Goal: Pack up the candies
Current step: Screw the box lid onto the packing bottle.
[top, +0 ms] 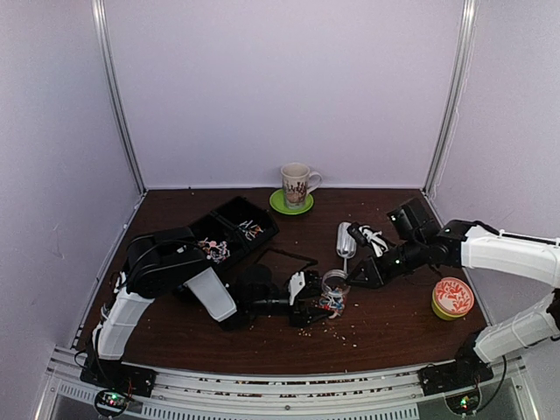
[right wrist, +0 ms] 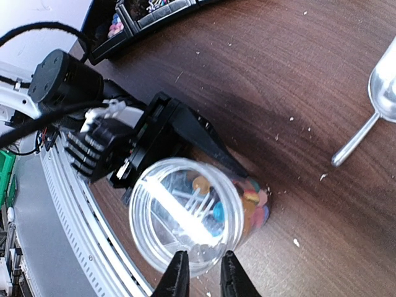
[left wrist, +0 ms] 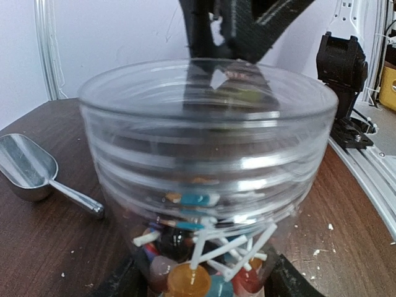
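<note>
A clear plastic jar (top: 333, 287) stands on the table, its bottom holding candies (left wrist: 185, 278): round coloured lollipops with white sticks. My left gripper (top: 317, 302) is shut on the jar's base; its black fingers (left wrist: 117, 281) show on either side in the left wrist view. My right gripper (right wrist: 201, 275) hovers just over the near rim of the jar (right wrist: 185, 213), jaws a narrow gap apart with nothing between them. More small candies (top: 215, 249) lie in the black compartment tray (top: 229, 210) at the back left.
A metal scoop (top: 344, 238) lies on the table behind the jar. A mug (top: 296, 184) on a green saucer stands at the back. A round orange tin (top: 452, 297) sits at the right. Pale crumbs are scattered around the jar.
</note>
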Robot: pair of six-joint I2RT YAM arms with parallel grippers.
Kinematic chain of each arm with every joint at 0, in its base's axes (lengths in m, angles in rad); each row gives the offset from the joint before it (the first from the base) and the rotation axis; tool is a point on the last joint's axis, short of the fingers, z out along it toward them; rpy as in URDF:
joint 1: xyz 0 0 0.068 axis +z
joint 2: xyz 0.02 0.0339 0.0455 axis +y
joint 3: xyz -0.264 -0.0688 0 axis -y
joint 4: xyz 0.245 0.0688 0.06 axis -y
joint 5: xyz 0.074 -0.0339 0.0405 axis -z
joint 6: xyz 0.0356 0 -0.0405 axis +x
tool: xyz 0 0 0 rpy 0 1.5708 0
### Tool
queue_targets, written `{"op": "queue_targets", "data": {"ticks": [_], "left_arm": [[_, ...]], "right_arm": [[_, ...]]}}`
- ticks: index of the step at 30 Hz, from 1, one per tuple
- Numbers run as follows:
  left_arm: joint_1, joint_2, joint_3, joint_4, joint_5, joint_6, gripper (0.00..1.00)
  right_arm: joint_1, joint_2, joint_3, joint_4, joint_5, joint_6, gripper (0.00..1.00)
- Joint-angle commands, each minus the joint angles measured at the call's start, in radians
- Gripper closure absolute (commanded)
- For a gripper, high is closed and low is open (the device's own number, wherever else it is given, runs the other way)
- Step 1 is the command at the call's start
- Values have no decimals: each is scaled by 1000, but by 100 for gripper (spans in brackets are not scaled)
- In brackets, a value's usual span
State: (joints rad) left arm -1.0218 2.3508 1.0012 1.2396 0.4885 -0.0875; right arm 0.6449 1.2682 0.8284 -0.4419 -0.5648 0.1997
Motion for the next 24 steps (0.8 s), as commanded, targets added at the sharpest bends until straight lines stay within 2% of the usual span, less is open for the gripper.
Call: {"op": "queue_targets", "data": {"ticks": [1,6,9,14,19,24], "left_arm": [[17,30,9,-48,-45,-14,40],[17,34,13,-48,-33,-14,40],[17,33,8,-43,-20,-6,40],[25,26,-6,-39,19,24,39],[47,27,-25,-7,95,34,39],[60,37,-24,6,167,34,39]], "right_arm": [[9,-73,-48,-54,-12,4,82],[9,-131,-32,-99,44,-19,79],[9,-147,2,-125,102,-44,67],[19,-173,35,-104,190,-134,42],[59,-203,-26,13,269,-314,27],[94,-245,-135,200,218,-491,16]]}}
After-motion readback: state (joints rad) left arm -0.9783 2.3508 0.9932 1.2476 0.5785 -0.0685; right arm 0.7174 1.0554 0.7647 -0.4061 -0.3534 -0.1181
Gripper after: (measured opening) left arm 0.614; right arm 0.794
